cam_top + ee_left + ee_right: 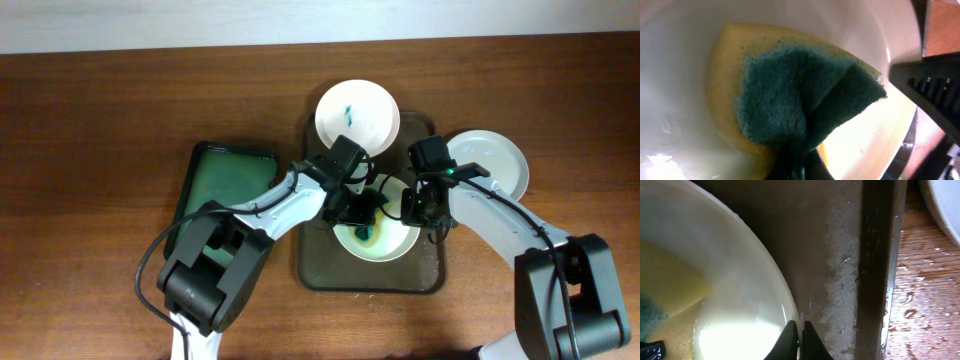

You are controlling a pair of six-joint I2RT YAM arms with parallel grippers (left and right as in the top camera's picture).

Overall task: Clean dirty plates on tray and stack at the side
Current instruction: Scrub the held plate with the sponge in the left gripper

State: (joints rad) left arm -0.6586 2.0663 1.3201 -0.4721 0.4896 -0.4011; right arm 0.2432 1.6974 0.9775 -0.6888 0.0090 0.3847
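The dark tray [315,255] holds a white plate [400,243] at its front. My left gripper [366,213] is shut on a yellow sponge with a green scouring face [790,100], pressed into that plate [680,75]. My right gripper [421,207] is shut on the plate's right rim [799,335], one finger inside and one outside. A second plate [357,113] with a teal smear sits at the tray's far end. A third plate [492,160], clean-looking, lies on the table to the right of the tray.
A smaller bright green tray [225,185] lies left of the dark tray. The dark tray's floor [840,255] and the table beside it [925,295] are wet with droplets. The third plate's edge shows in the right wrist view [945,205].
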